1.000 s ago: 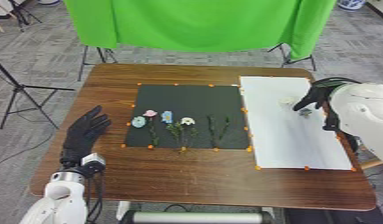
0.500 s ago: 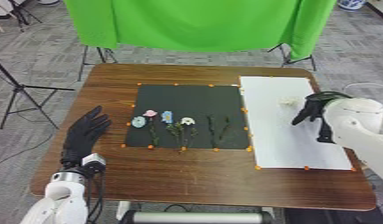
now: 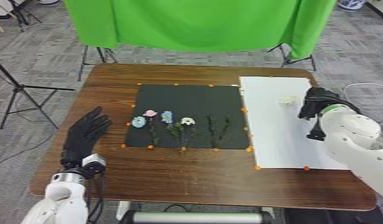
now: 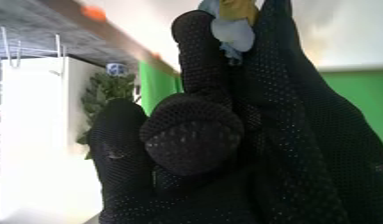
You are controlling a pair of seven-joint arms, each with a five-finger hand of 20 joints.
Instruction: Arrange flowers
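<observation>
Fingers of the right hand (image 4: pixel 192 142), nearly closed, pinch a blue-and-yellow flower (image 4: pixel 234 34) over the white sheet (image 3: pixel 278 140); best lifted level, clear of the pale blossom (image 3: pixel 287 101), then carried to the black mat.

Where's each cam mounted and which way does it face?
Head view: on the robot's head, facing forward and down at the brown wooden table, its black mat and white sheet. Own body: white arms, black-gloved left hand and right hand.
Right wrist view: on the right arm's wrist, looking along that hand, past its black glove, towards pale blue petals and the green cloth. Own body: that glove.
Shared: the right hand and green cloth.
</observation>
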